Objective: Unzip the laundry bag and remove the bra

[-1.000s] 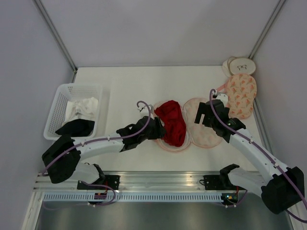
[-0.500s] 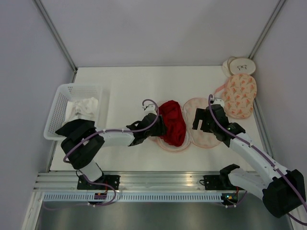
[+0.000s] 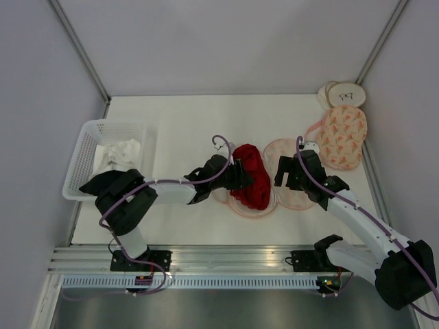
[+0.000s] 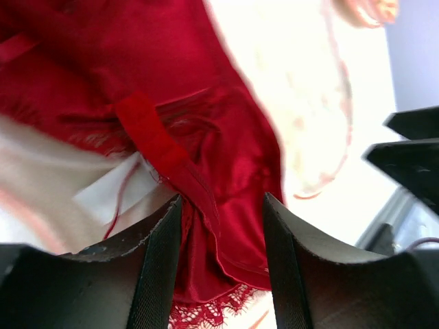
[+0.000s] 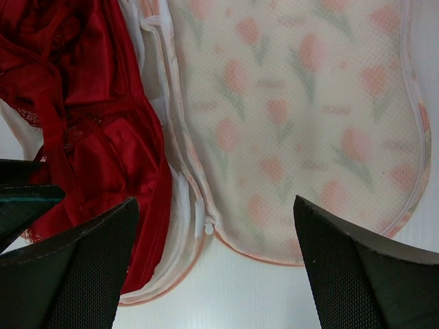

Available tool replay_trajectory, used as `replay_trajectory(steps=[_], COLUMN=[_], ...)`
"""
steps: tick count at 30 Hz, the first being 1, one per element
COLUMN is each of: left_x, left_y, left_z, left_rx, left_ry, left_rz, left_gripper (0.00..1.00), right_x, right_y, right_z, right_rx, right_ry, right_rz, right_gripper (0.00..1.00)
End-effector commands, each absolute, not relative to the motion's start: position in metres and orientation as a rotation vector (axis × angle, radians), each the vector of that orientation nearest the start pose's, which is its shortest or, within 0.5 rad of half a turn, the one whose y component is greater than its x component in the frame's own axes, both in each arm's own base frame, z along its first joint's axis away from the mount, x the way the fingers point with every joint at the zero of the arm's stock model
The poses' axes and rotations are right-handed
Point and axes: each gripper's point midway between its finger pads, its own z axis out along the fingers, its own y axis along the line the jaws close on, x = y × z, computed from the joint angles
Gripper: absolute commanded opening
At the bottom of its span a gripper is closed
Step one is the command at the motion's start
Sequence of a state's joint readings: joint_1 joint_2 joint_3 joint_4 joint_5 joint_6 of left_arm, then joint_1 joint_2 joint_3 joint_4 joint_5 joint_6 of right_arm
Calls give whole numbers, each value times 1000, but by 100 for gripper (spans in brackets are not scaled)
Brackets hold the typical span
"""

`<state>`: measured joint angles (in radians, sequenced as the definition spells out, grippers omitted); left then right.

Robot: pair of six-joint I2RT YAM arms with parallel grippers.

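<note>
Top external view: white tabletop (image 3: pixel 178 116) w/ two robot arms reaching in from the near edge. The laundry bag (image 3: pixel 276 153), peach w/ orange-pink print, lies unzipped and spread flat in two lobes at the centre of the tabletop. A red bra (image 3: pixel 252 173) sits bunched on the bag's left lobe; the right lobe shows only its printed lining. Left claw (image 3: pixel 239 178) is down on the left side of the bra. Left wrist view: claw (image 4: pixel 223 202) is partly open, its two dark fingers (image 4: pixel 161 267) standing on either side of a fold of the bra (image 4: pixel 226 147), near a red strap and a white label (image 4: pixel 110 193); can't tell if the fabric is pinched. Right claw (image 3: pixel 282 173) hovers over the bag's right lobe. Right wrist view: claw (image 5: pixel 214 205) is spread wide and grips nothing; below it are the bag (image 5: pixel 295 103), its pink-trimmed zip edge w/ a small white pull (image 5: pixel 208 227), and the bra (image 5: pixel 82 103) to one side. At left of the tabletop is a white basket (image 3: pixel 87 127) w/ white and dark cloth inside. At far right lies a rounder pouch (image 3: pixel 346 133) of the same print.
</note>
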<state>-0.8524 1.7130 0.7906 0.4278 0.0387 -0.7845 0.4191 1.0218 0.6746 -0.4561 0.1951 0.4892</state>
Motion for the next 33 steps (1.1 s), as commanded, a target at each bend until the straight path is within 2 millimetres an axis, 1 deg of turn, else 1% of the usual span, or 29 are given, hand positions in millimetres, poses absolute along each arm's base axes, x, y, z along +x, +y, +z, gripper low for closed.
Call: replay_trajectory(steps=[1, 3, 5, 6, 8, 12, 13, 14, 15, 16, 17, 18, 21, 22, 23, 24, 25, 26, 28, 29, 30, 31, 32, 33], left_x=[276, 279, 278, 281, 285, 293, 293, 296, 294, 294, 293, 294, 295, 295, 295, 295, 294, 295, 295, 294, 295, 298, 299, 301], left_y=[-400, -405, -404, -405, -399, -392, -390, -393, -389, -389, -388, -389, -391, -392, -395, -396, -397, -398, -401, -397, -395, -392, -386, -381], left_z=[104, 100, 81, 79, 67, 55, 49, 52, 48, 47, 46, 48, 53, 52, 54, 50, 49, 49, 64, 66, 73, 99, 106, 120], left_rx=[190, 198, 193, 186, 160, 141, 139, 136, 127, 126, 122, 114, 116, 116, 123, 130, 137, 136, 149, 147, 152, 150, 147, 162], left_ry=[2170, 2198, 2260, 2269, 2307, 2363, 2384, 2384, 2413, 2415, 2416, 2404, 2383, 2385, 2383, 2391, 2398, 2396, 2355, 2349, 2328, 2266, 2260, 2230], left_rz=[-1160, -1155, -1116, -1103, -1029, -922, -896, -891, -866, -864, -866, -877, -898, -899, -913, -911, -916, -921, -971, -971, -968, -977, -956, -938], left_gripper=[54, 53, 52, 52, 51, 50, 48, 47, 45, 40, 38, 36, 25, 22, 13, 7, 2, 2, 2, 2, 2, 2, 2, 2], right_x=[268, 268, 268, 267, 266, 265, 265, 266, 265, 265, 265, 265, 265, 264, 264, 264, 264, 263, 263, 263, 263, 262, 262, 262], right_y=[106, 106, 106, 105, 103, 101, 101, 101, 101, 101, 101, 101, 101, 101, 101, 102, 102, 102, 102, 101, 100, 100, 100, 101], right_z=[109, 110, 111, 112, 112, 111, 111, 112, 112, 113, 114, 114, 113, 112, 112, 112, 112, 112, 112, 113, 112, 112, 113, 114], right_rx=[160, 157, 158, 157, 159, 168, 170, 175, 176, 177, 177, 179, 178, 178, 180, 177, 176, 177, 176, 175, 177, 175, 174, 176], right_ry=[2341, 2344, 2343, 2340, 2340, 2334, 2336, 2332, 2331, 2329, 2325, 2323, 2324, 2328, 2324, 2323, 2323, 2324, 2323, 2318, 2319, 2317, 2316, 2312], right_rz=[232, 234, 231, 225, 219, 214, 214, 216, 217, 216, 220, 222, 219, 220, 224, 228, 230, 232, 230, 227, 224, 226, 229, 233], right_gripper=[98, 98, 98, 98, 98, 98, 98, 98, 98, 98, 98, 98, 95, 95, 94, 93, 92, 91, 91, 91, 92, 92, 92, 92])
